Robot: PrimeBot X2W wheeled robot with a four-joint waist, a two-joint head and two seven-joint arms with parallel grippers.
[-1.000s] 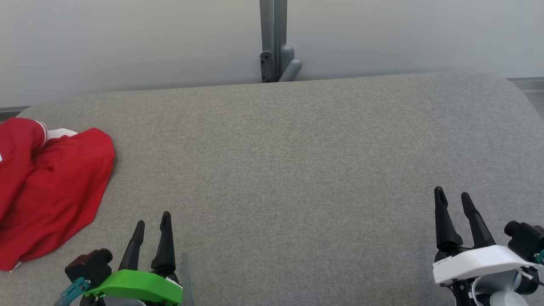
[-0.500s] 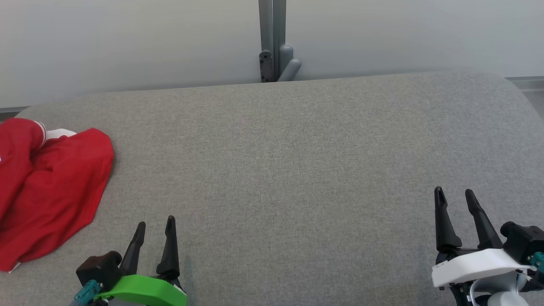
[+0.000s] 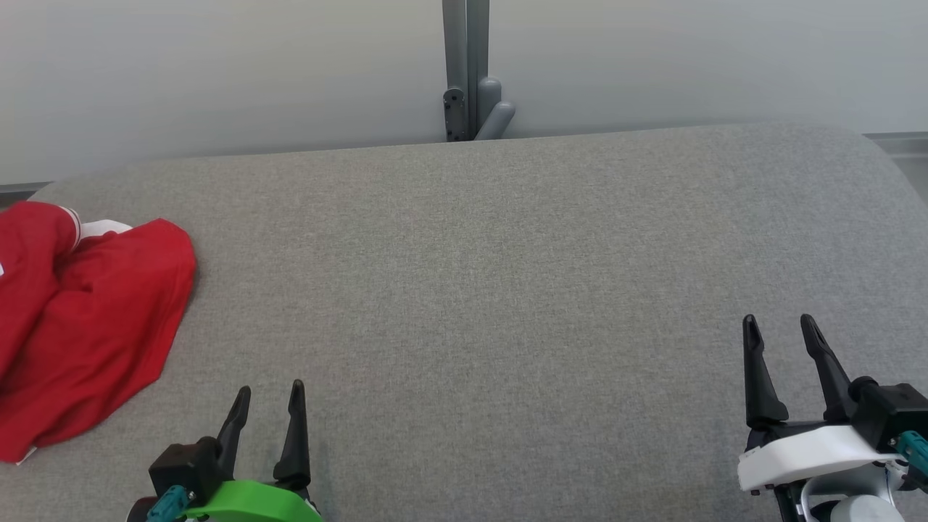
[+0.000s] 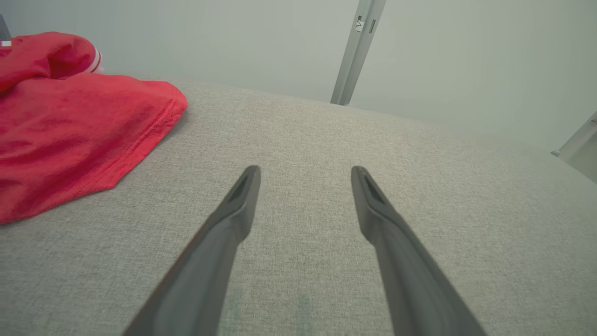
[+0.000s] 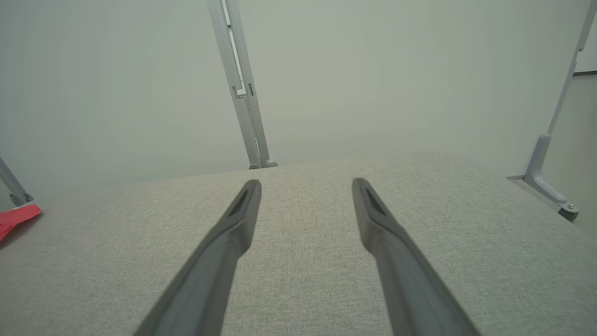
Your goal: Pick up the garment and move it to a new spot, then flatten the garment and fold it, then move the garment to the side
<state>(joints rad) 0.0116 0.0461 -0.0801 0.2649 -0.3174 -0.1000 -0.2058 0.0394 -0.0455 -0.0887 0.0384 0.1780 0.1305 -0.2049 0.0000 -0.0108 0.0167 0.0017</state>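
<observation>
The garment (image 3: 80,319) is red with a white-striped trim and lies in a folded heap at the far left edge of the grey padded table (image 3: 493,275). In the left wrist view the garment (image 4: 70,126) fills the upper left, its stitched hem facing me. My left gripper (image 3: 270,397) hovers open near the front edge, to the right of the garment and apart from it, with nothing between its fingers (image 4: 242,196). My right gripper (image 3: 781,328) stands open and empty at the lower right. A red corner of the garment (image 5: 16,218) peeks in at the right wrist view's left edge.
A grey metal post (image 3: 465,69) with a bracket stands behind the table's far edge against a pale wall. Another angled post foot (image 5: 548,186) sits off the table's right end. The table's corners are rounded.
My left gripper has drawn back toward the front edge and shifted slightly right. My right gripper has turned a little. The garment has not moved.
</observation>
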